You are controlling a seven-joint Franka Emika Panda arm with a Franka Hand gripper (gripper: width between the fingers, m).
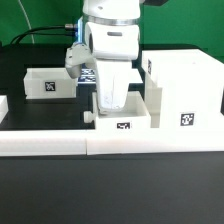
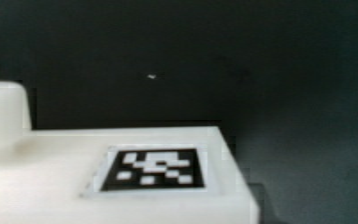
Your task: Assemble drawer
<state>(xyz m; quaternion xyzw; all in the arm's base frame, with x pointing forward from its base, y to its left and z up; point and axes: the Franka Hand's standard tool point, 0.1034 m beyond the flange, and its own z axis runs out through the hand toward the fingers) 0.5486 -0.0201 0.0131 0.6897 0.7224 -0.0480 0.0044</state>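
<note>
**Long low white border wall nearest, white two-finger claw just behind it**

Running across the black bench, the border wall lies on the camera's side of the claw.

Directly below the claw sits the middle tray, a small white open-top plastic box with a black-and-white square tag on its front wall. The claw's white fingers reach down past the tray's rim into its open top. Only the fingers show inside it. The tray walls and the arm's body hide the fingertips, so I cannot tell how wide the claw stands or whether it grips a wall.

On the exterior view's right of the claw, just beside the middle tray, stands the housing, a tall boxy white plastic unit with a tag low on its front. Whether the two touch cannot be told, and the housing's inside is not visible.

On the exterior view's left of the claw, well apart, lies the left tray, a second small white tray with a tag. Its contents are out of sight.

Beyond the claw, the flat marker board lies on the bench.

The wrist view shows a white plastic face with a square tag, close under the claw, and dark bench past it.
</note>
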